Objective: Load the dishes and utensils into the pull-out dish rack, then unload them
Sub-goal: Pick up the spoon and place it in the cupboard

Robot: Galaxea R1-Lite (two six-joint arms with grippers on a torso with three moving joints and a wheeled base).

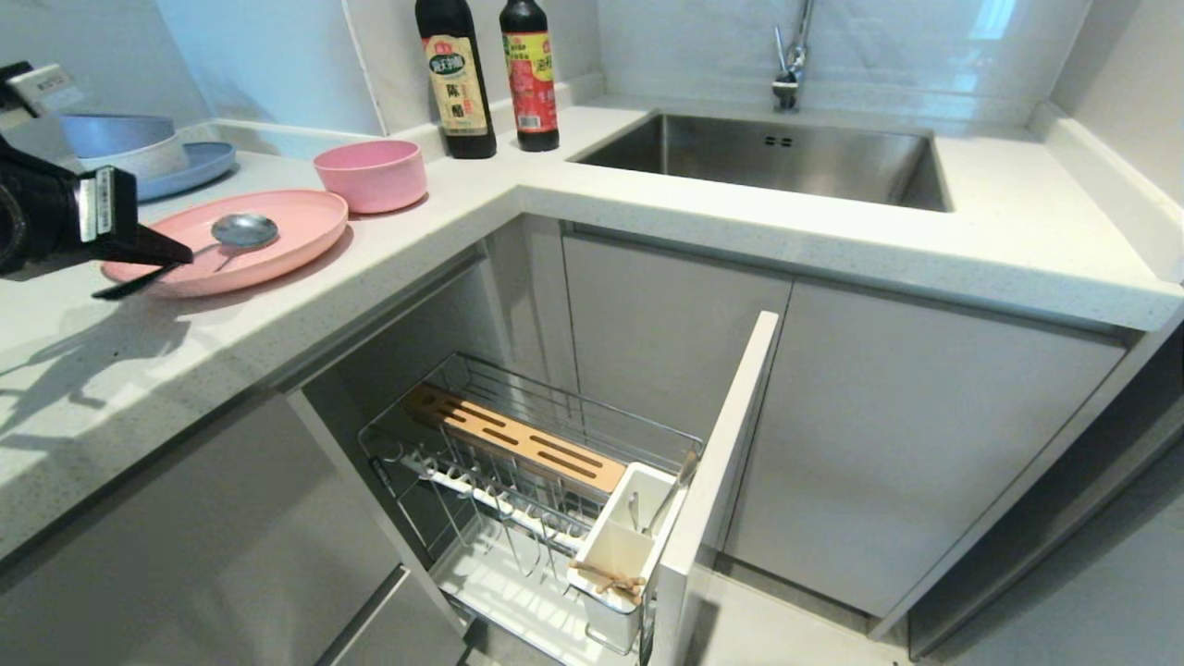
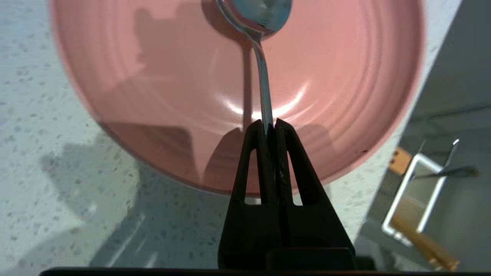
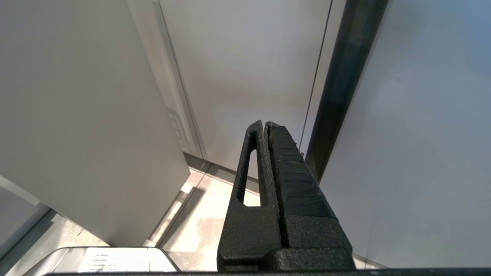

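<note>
Metal spoon (image 2: 264,96) handle pinched by left gripper (image 2: 268,124) over pink plate (image 2: 153,96).

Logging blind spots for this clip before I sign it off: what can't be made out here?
- Spoon: bowl cut off by the left wrist view's edge; handle end hidden between the left gripper's shut fingers.
- Blue plate and its stacked bowls: partly hidden by the left arm, head view.
- Right gripper: absent from head view.
- Utensil cup: contents too small.

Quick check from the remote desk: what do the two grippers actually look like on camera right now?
Both are matte black. The left gripper has two tapering fingers, each with a long slot cut through it; a white printed label sits on its wrist. The right gripper has one slotted, grainy finger and one wrapped in black tape.
</note>
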